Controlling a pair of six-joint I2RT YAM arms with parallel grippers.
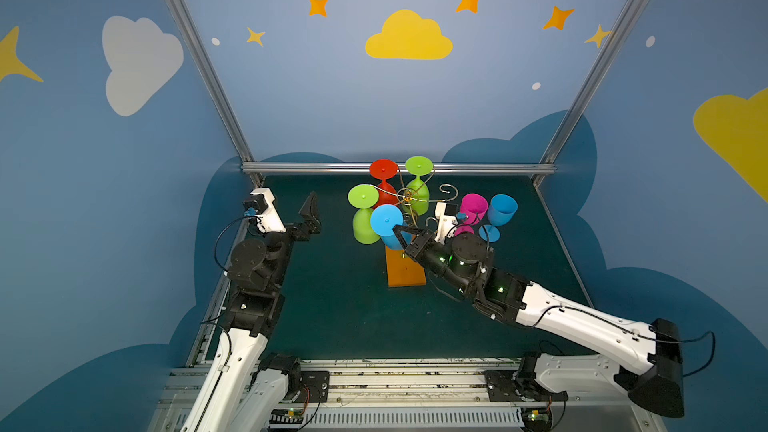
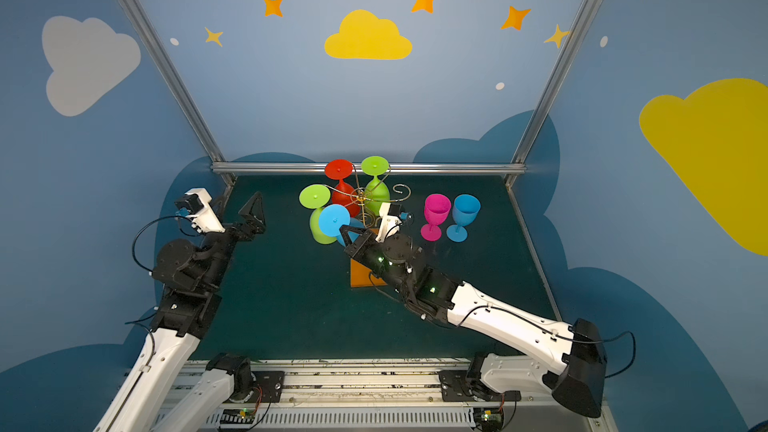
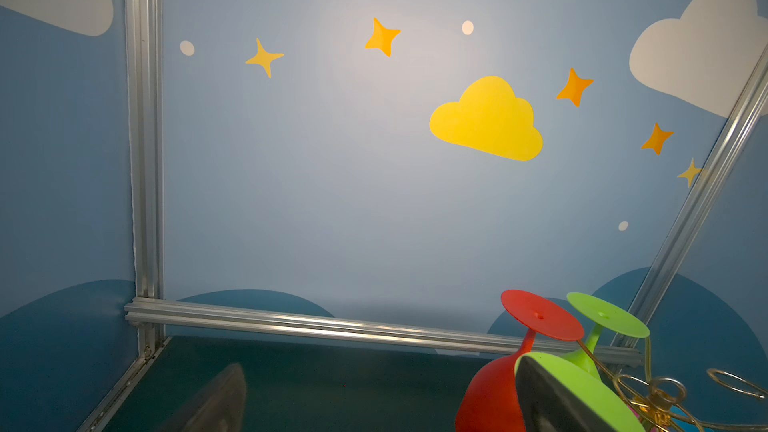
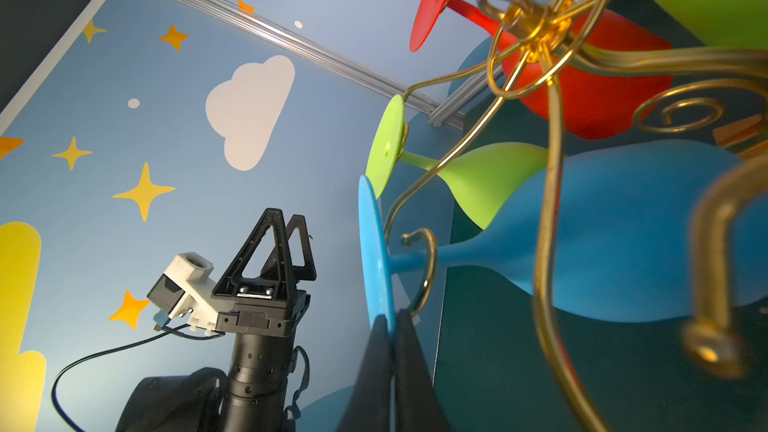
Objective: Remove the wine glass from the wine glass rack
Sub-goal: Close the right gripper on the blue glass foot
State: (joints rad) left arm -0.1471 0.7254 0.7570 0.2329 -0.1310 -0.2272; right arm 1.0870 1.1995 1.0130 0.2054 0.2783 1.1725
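The wine glass rack (image 1: 406, 196) (image 2: 360, 197) is a gold wire stand on an orange base (image 1: 405, 274), mid-table in both top views. A blue wine glass (image 1: 386, 220) (image 2: 333, 220) hangs upside down from its near scroll arm; the right wrist view shows its bowl (image 4: 623, 234) and stem in the hook. My right gripper (image 1: 397, 229) (image 2: 343, 229) (image 4: 390, 322) is shut on the rim of that glass's foot (image 4: 374, 251). My left gripper (image 1: 311, 211) (image 2: 254, 211) (image 3: 382, 401) stands open at the far left, holding nothing.
A red glass (image 1: 383, 170) and two green glasses (image 1: 419, 166) (image 1: 363, 196) also hang on the rack. A pink glass (image 1: 473, 207) and another blue glass (image 1: 502, 209) stand upright on the mat to the right, close behind my right wrist. Aluminium frame rails border the table.
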